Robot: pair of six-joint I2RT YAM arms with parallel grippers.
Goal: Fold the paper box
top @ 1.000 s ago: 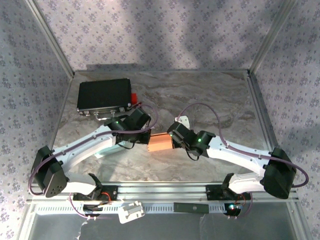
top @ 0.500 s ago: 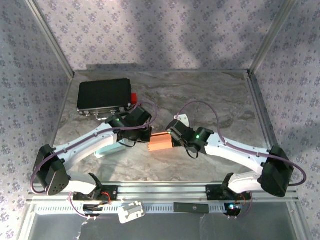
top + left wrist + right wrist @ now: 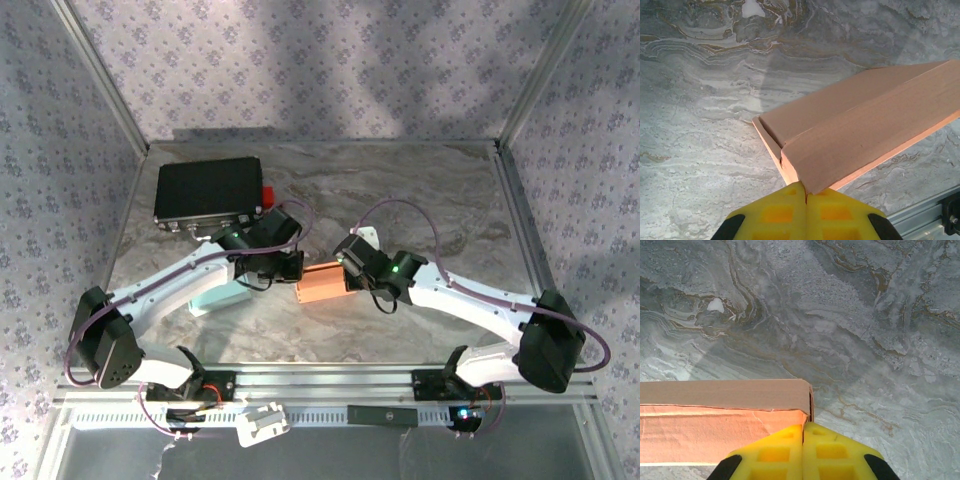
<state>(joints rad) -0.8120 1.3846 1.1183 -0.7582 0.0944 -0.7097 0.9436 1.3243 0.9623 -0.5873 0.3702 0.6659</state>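
Observation:
The orange paper box point(image 3: 322, 284) is held above the marble table between my two arms, its right end turned slightly toward the back. My left gripper point(image 3: 293, 268) is at its left end. In the left wrist view the yellow fingers point(image 3: 775, 215) are pressed together, pinching a corner of the box point(image 3: 865, 120) where two panels overlap. My right gripper point(image 3: 350, 272) is at the right end. In the right wrist view its jaws are shut on the thin end wall of the box point(image 3: 720, 412), whose open inside glows orange.
A black case with a red button point(image 3: 208, 190) sits at the back left. A pale flat piece point(image 3: 215, 297) lies under the left arm, and a small white part point(image 3: 367, 240) behind the right wrist. The metal rail point(image 3: 330, 375) runs along the near edge.
Both grippers have shifted a little toward the back of the table with the box, and the box's right end has swung slightly back. Both grips stay shut.

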